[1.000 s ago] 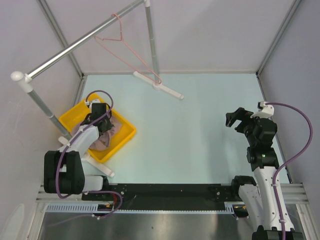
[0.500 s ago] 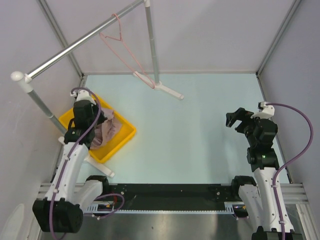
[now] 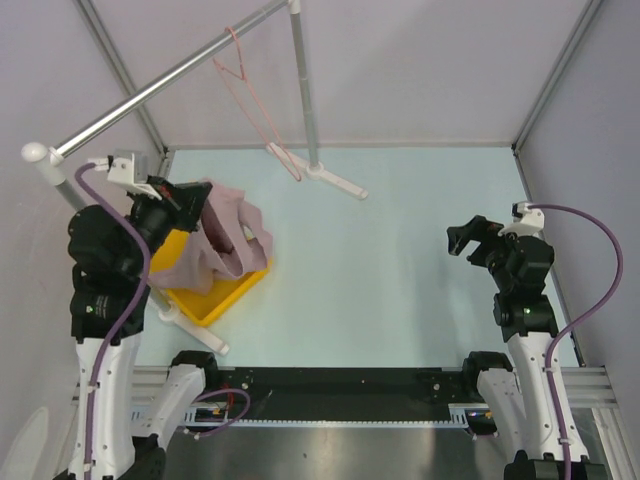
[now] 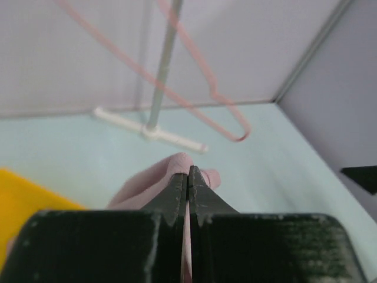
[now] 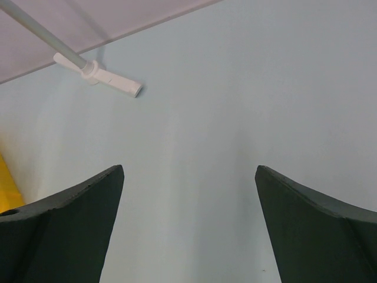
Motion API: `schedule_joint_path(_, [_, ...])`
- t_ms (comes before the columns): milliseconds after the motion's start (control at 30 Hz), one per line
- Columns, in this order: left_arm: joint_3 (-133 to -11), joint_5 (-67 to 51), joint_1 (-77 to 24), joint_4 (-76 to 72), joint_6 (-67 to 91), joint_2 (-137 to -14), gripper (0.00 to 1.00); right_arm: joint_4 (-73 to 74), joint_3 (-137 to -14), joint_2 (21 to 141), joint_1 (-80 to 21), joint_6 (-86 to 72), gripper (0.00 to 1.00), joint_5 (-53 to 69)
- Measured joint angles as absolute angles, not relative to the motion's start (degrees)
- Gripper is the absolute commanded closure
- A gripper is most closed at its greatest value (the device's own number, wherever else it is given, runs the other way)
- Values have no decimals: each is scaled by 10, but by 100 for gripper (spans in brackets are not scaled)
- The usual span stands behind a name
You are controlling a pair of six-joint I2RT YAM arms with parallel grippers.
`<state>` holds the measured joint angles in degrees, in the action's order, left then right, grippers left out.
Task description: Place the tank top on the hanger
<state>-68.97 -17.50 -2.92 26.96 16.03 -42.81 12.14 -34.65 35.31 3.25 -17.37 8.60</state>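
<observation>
Holding tank top (image 3: 228,238) pinched in closed left gripper (image 3: 193,196), over bin (image 3: 215,300); hanger (image 4: 240,135) hangs ahead, up-right, long axis sloping away. Right gripper (image 3: 470,240) wide open, empty, farther.

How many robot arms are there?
2. The left arm stands by the yellow bin, holding up the tank top; the right arm stands at the right, holding nothing.
</observation>
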Motion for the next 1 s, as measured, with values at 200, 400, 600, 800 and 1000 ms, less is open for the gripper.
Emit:
schedule_joint_path(200, [-841,-264,-88,263,181,-502,100,122,-347,359,31,-180,0,109])
schedule_joint_path(400, [-956,-276,-242,261,186,-602,100,122,-351,360,31,-185,0,112])
schedule_joint_path(600, [-1101,-265,-392,279,181,-750,100,122,-357,363,31,-185,0,110])
schedule_joint_path(800, [-1377,-298,-443,294,182,-966,100,128,-373,373,31,-193,0,110])
schedule_joint_path(1000, [-1353,-316,-440,272,187,-1006,100,147,-390,368,31,-195,0,108])
